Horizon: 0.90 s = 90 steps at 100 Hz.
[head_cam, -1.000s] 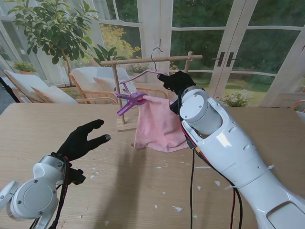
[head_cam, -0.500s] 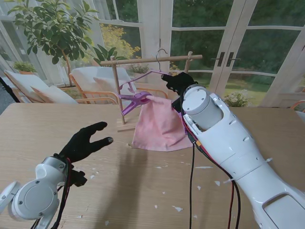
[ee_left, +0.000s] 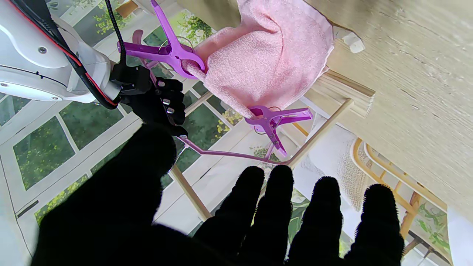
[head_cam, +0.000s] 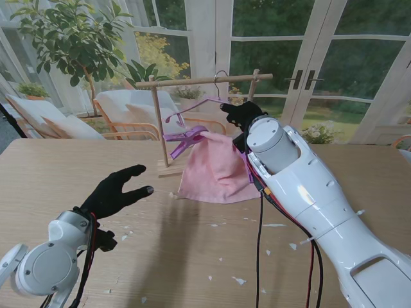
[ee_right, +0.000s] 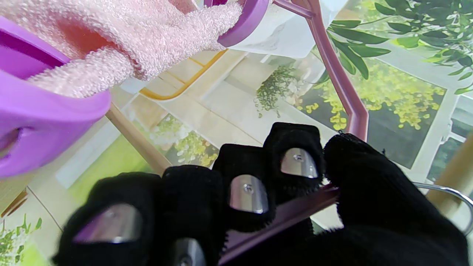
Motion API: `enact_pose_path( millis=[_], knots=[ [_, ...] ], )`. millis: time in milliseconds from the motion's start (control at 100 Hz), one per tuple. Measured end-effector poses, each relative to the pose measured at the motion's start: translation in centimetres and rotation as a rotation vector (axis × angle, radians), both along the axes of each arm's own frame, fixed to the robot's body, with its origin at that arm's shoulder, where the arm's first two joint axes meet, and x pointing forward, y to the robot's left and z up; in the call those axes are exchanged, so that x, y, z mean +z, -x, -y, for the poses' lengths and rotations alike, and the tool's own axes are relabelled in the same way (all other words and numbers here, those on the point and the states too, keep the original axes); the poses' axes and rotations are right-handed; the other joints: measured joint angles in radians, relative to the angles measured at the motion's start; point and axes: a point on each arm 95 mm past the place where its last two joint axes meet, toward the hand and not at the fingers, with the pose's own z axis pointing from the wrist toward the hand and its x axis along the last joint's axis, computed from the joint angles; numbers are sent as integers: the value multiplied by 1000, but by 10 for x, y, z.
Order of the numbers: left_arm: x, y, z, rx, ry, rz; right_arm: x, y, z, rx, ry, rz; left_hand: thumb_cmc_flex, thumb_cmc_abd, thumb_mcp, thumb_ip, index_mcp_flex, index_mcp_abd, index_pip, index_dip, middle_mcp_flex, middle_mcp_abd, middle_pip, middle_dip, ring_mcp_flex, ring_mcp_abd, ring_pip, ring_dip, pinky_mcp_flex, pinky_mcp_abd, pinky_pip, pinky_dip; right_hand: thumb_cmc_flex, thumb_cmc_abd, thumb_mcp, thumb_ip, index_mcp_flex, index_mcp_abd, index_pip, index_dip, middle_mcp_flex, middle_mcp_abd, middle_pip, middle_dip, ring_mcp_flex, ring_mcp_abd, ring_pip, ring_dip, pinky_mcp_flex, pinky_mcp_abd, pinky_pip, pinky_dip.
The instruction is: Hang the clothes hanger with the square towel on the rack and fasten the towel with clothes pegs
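The clothes hanger [head_cam: 192, 104], a thin purple frame with a wire hook [head_cam: 221, 76], hung up at the rack's crossbar [head_cam: 186, 81]; from the stand view the hook sat right at the bar, but whether it was fully seated over it could not be told. The pink square towel [head_cam: 218, 170] draped from the hanger's lower bar and was bunched toward one end, its bottom edge close to or brushing the table [head_cam: 77, 160]. Two purple clothes pegs were already clipped on: one peg [ee_left: 173, 55] near the right hand, another peg [ee_left: 271, 120] at the far corner of the cloth, both biting terry pile. Judgement: the hanger was light and springy, stiff enough along its shoulder to steer by but prone to swing and twist about the hook; the best hold looked to be the shoulder close to the hook, where torque is least. The towel was soft, limp, grippy rather than slippery; it would sag and shift weight to one side, so the pegs needed thick folds under them. Nothing here seemed fragile, though the slim wooden rack could tip if pulled sideways. The right hand [head_cam: 241, 112] was clenched around the hanger's shoulder, the purple bar passing between its fingers [ee_right: 295, 162] and thumb in the wrist view. The left hand [head_cam: 115, 190] hovered over the table, well apart from the rack, fingers spread and holding nothing.
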Motion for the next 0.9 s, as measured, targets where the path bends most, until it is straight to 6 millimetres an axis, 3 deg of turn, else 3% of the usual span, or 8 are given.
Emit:
enact_pose_path(
  millis=[240,340,430,520,680,800,900],
  knots=[
    [-3,0,0,1,0,-9,-4,-1,1,-13,12,-6,0,0,-5,0,0,0,0,0,0,0,0,0,0,0,0,0,0,0,-2,4,0,0,0,0,-15,1,-46,-2,-4,9,0,-17,-1,4,0,-25,0,2,0,0],
    [-3,0,0,0,0,-9,-6,-1,1,-18,29,-2,0,0,-5,0,0,0,0,0,0,0,0,0,0,0,0,0,0,0,-2,11,-1,0,20,0,-80,46,-126,-78,-52,47,-15,-87,-17,34,7,-166,-1,29,0,0],
    [-3,0,0,0,-1,-8,-8,-1,2,-21,35,4,0,0,-5,0,0,0,0,0,0,0,0,0,0,0,0,0,0,0,-2,12,-11,0,35,0,-144,85,-190,-163,-103,106,-78,-180,-19,77,-20,-314,-9,78,0,-3],
    [-3,0,0,1,-1,-8,-9,-2,2,-28,36,13,0,0,-5,0,0,0,0,0,0,0,0,0,0,0,0,0,0,0,-2,12,-23,0,46,0,-209,131,-270,-240,-181,178,-187,-296,-20,127,-131,-424,-27,139,-12,-3],
    [-4,0,0,4,-2,-12,-11,-3,2,-23,40,23,0,0,-5,0,0,0,0,0,-1,0,0,0,0,-1,0,0,0,0,-2,12,-63,-14,78,0,-342,195,-424,-411,-316,187,-376,-496,-209,241,-435,-544,-187,222,-137,-3],
    [-4,0,0,6,-4,-14,-11,-3,1,-16,41,29,0,0,-5,0,0,0,0,0,-1,0,0,0,-10,-1,-2,0,0,0,-3,12,-74,-41,108,0,-409,243,-525,-528,-395,208,-502,-624,-339,303,-676,-630,-384,287,-319,-3],
    [-4,0,0,6,-4,-16,-10,-2,0,-9,31,34,0,0,-5,0,0,0,0,0,-10,0,0,0,-10,-1,-2,0,0,0,-4,12,-111,-63,119,-7,-455,288,-638,-648,-450,237,-633,-734,-437,320,-869,-694,-551,328,-519,-3]
  ],
)
